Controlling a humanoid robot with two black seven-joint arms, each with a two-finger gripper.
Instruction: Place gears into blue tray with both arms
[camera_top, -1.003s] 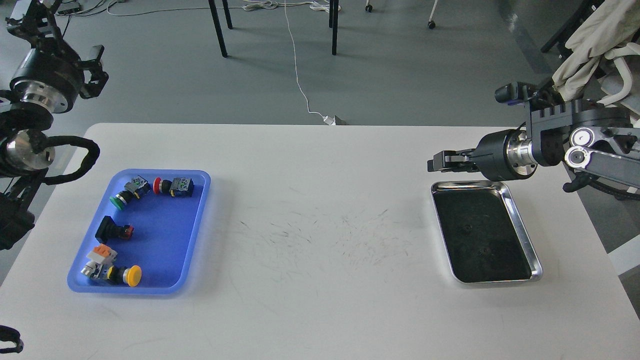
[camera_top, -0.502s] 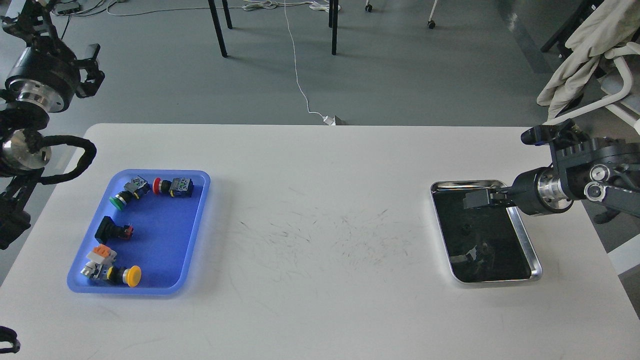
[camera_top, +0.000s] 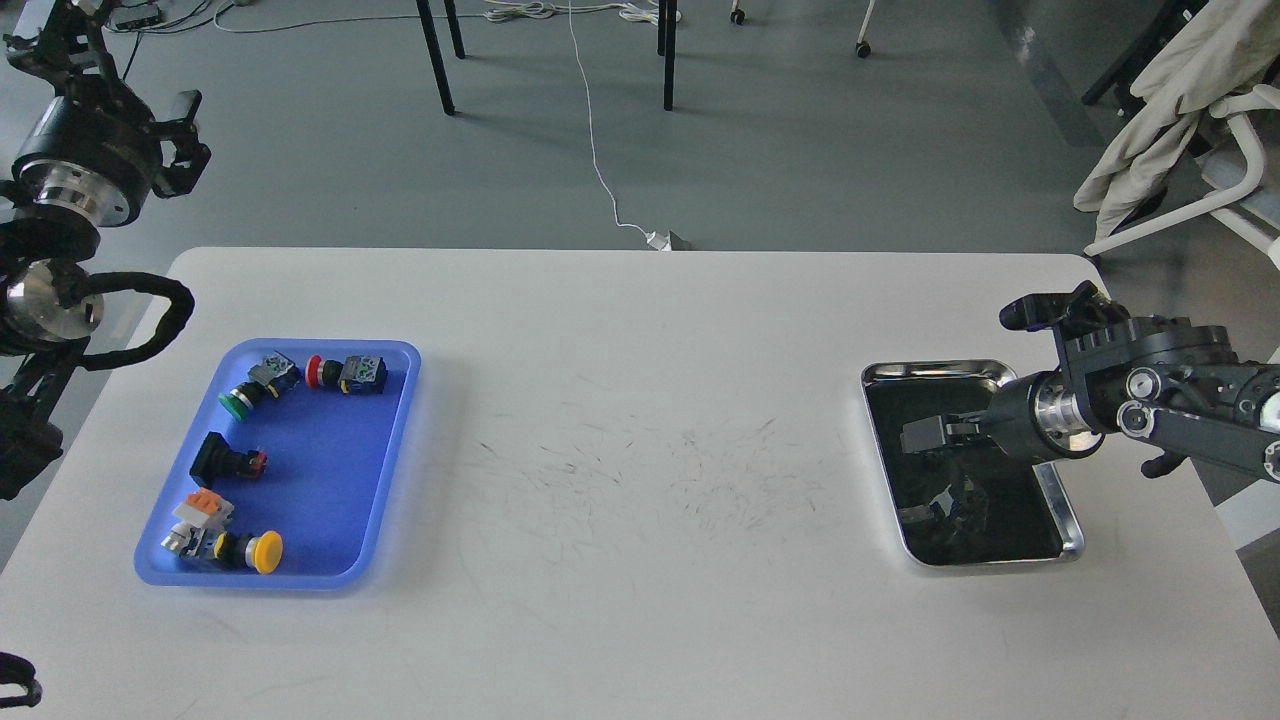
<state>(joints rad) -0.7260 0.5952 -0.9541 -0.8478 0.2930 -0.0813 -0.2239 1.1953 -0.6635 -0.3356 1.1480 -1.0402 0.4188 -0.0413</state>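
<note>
While the right arm reaches in from the right edge, its end effector hangs over the far part of the steel tray, which lies on the right side of the white table. This end effector is dark against the dark inside of the tray, so I cannot tell if its fingers are spread or clenched, but it does not touch the tray floor. A dim reflection of it shows on the shiny floor, nearer to the camera. Gears are too small and dark to make out inside this tray. On the left side of the table, well apart from the steel tray, lies the blue tray. It holds several push buttons: one with a green cap and one with a red cap at the far end, a black block with a red tip in the middle, and one with a yellow cap at the near end beside a small orange and white piece. No gear can be made out in the blue tray. At the far left the left arm is raised beyond the table edge, and its end effector is seen dark at the top corner; I cannot tell its state.
</note>
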